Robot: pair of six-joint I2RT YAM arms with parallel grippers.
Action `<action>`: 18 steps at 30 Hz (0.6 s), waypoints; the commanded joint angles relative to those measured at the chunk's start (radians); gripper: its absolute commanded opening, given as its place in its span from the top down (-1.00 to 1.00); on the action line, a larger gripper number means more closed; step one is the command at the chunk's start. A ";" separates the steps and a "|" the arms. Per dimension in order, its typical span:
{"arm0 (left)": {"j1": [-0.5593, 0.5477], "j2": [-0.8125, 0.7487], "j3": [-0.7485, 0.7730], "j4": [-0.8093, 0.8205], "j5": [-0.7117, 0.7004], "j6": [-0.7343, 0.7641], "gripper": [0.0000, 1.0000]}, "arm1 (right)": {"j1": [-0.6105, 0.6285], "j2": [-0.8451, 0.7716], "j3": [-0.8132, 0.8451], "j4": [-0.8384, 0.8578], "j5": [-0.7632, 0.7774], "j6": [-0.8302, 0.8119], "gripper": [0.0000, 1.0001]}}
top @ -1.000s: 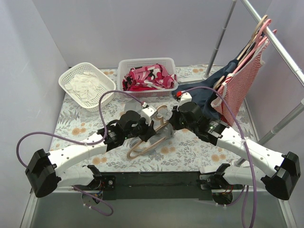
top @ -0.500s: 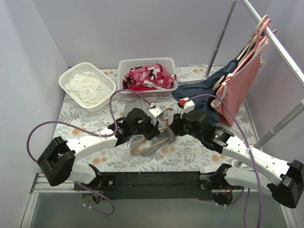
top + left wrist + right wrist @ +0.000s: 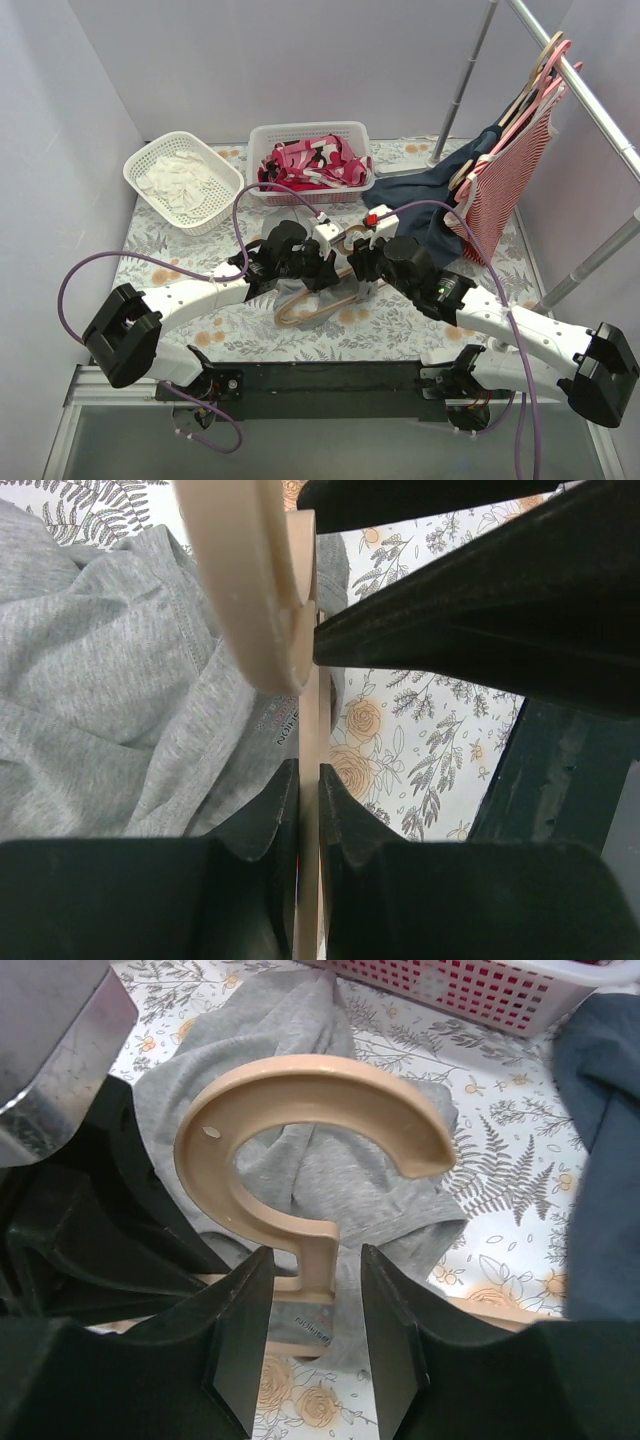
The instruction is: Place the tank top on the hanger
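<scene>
The tan hanger (image 3: 305, 312) lies slanted at the table's middle over the crumpled grey tank top (image 3: 292, 292). My left gripper (image 3: 328, 268) is shut on the hanger's thin bar (image 3: 308, 730) just below the hook, with the tank top (image 3: 100, 700) spread beneath. My right gripper (image 3: 358, 262) is open. In the right wrist view its jaws stand either side of the neck of the hanger's hook (image 3: 300, 1090), apart from it, above the tank top (image 3: 330, 1170).
A white basket (image 3: 183, 180) stands at the back left and a basket of red-and-white clothes (image 3: 310, 160) at the back middle. A navy garment (image 3: 440, 200) and a striped top (image 3: 505, 185) hang on tan and pink hangers (image 3: 548, 75) from the rail at the right.
My right gripper has opened beside the hanger's hook. My left arm has shifted right, still holding the hanger near the hook.
</scene>
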 commanded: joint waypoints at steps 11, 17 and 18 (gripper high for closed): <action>0.001 -0.018 0.016 0.081 0.014 -0.100 1.00 | 0.026 0.036 -0.060 0.210 0.043 0.022 -0.03; 0.001 -0.020 0.017 0.085 0.024 -0.121 1.00 | 0.035 0.053 -0.058 0.224 0.101 0.017 0.36; 0.001 -0.020 0.016 0.084 0.014 -0.128 1.00 | 0.037 0.048 -0.061 0.227 0.107 0.017 0.48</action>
